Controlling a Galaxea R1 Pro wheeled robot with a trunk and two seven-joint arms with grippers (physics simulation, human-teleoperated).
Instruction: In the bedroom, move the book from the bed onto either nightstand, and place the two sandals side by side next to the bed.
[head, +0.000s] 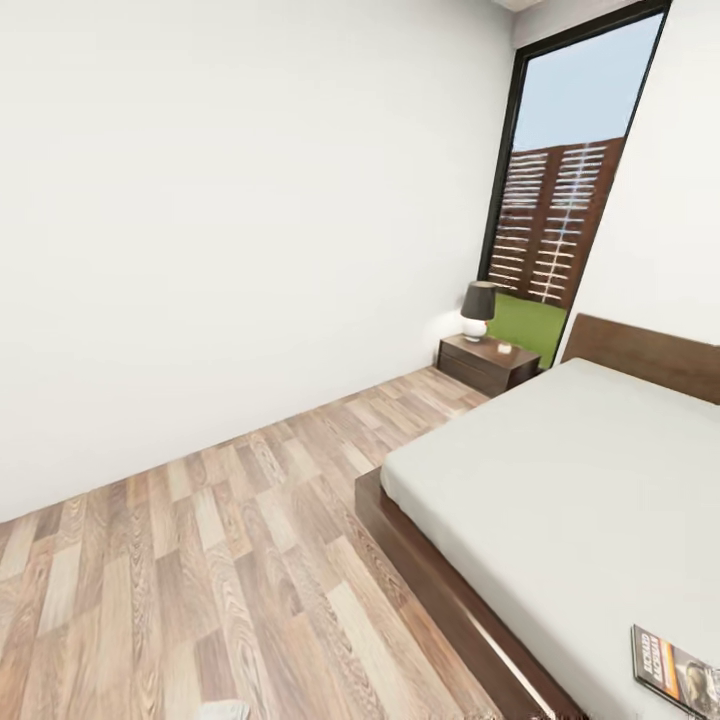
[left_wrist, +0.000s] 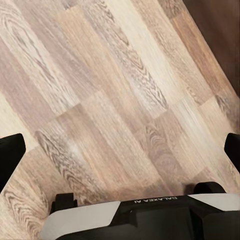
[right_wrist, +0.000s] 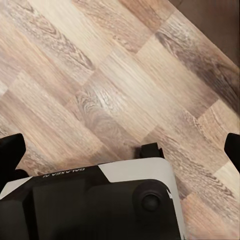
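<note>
White walls (head: 220, 200), wood-plank floor (head: 200, 560), tall dark-framed window (head: 565, 190), table lamp (head: 478, 310) beside it.

Head view: high, tilted, looking down and forward over bed (head: 570, 480) from beyond its foot corner, toward headboard wall; nightstand (head: 487, 362) and window (head: 565, 190) far beside bed head. Left wrist view: aimed steeply down at wood floor (left_wrist: 105, 95), close; dark strip, possibly bed frame, at one corner. Right wrist view: same steep downward aim, close above floor (right_wrist: 115, 95). Shared: plank floor beside bed.
</note>
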